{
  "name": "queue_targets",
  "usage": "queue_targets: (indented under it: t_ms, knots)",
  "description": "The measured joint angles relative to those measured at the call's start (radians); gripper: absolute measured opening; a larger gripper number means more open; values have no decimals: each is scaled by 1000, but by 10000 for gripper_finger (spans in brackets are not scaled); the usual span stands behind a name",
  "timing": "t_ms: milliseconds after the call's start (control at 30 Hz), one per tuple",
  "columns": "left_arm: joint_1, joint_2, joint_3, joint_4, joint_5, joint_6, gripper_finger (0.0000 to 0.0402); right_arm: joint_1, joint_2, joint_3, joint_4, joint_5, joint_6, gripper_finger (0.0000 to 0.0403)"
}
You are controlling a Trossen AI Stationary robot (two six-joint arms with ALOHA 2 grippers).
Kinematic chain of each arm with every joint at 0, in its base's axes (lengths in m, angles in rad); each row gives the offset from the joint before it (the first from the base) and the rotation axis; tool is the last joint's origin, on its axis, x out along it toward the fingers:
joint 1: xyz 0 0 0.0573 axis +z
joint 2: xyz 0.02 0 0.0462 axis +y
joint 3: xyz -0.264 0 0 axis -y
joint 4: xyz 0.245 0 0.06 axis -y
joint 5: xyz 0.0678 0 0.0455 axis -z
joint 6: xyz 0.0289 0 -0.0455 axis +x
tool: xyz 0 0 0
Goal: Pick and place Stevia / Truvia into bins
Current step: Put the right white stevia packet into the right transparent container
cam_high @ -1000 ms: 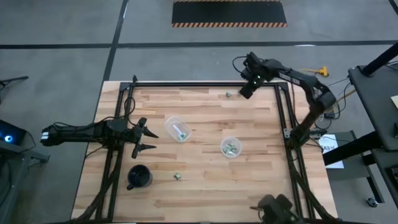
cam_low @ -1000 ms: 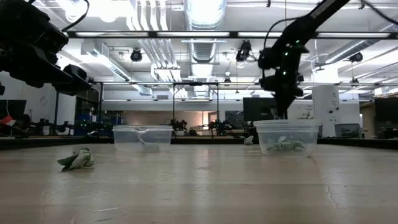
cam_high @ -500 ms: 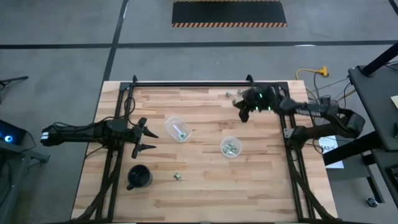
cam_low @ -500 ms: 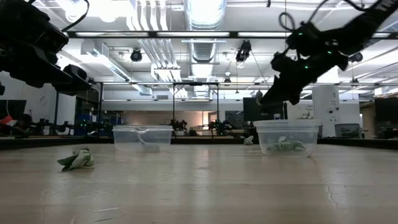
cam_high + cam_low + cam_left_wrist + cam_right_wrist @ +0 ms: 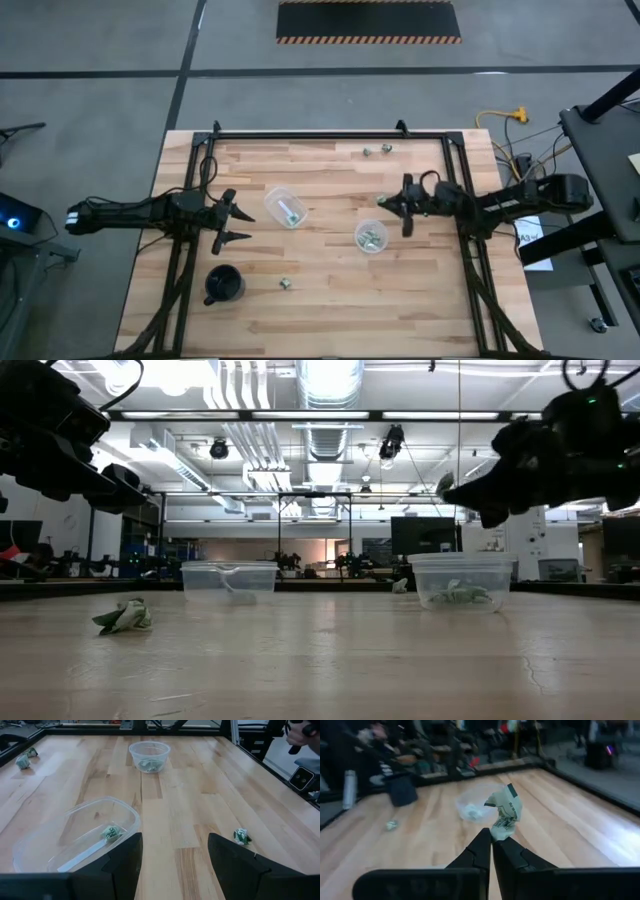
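Two clear bins stand on the wooden table: the left bin (image 5: 286,207) (image 5: 80,840) holds one packet (image 5: 112,832), and the right bin (image 5: 371,236) (image 5: 462,580) holds several. Loose crumpled green-and-white packets lie near the near edge (image 5: 285,284) (image 5: 125,616) and by the far edge (image 5: 367,152) (image 5: 386,149). My right gripper (image 5: 383,201) (image 5: 491,844) hovers just beyond the right bin, shut on a packet. My left gripper (image 5: 232,222) (image 5: 172,865) waits open beside the left bin. My right gripper pinches the crumpled packet by its lower end (image 5: 499,834) between its two fingertips (image 5: 482,845). The fingers lie about level, pointing toward the table's left. The packet sticks out past the fingertips (image 5: 444,484), lifted clear of the table and above the bin's rim height.
A black cup (image 5: 223,285) (image 5: 402,790) stands near the left near corner. A black metal frame (image 5: 300,134) runs along the table's far edge and down both sides. Bare wood lies between the two bins and along the near edge.
My right gripper has travelled from the far edge, beside the loose packets there, toward the near side and now hangs just beyond the right bin. It has tipped from pointing down to about level, carrying the packet. The left arm has kept still.
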Motion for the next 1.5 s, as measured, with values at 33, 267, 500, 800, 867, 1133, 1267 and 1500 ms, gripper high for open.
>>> queue_targets:
  t_ms: [33,267,500,800,867,1133,1267,1500]
  knots:
    - [0,0,0,0,0,0,209,15,0,-8,27,0,-17,8]
    - [0,0,0,0,0,0,209,66,11,-6,35,-42,-108,8]
    - [0,-1,0,0,0,0,209,66,41,-6,36,-245,-101,8]
    - [0,-1,0,-1,0,0,209,71,100,-6,46,-318,-124,8]
    - [0,-1,0,1,0,0,209,71,118,-6,53,-322,-128,8]
    - [0,0,0,0,0,0,209,80,207,57,55,-336,-125,8]
    - [0,0,0,0,0,0,209,81,261,91,55,-357,-115,9]
    - [0,0,0,0,0,0,209,81,313,116,53,-357,-105,9]
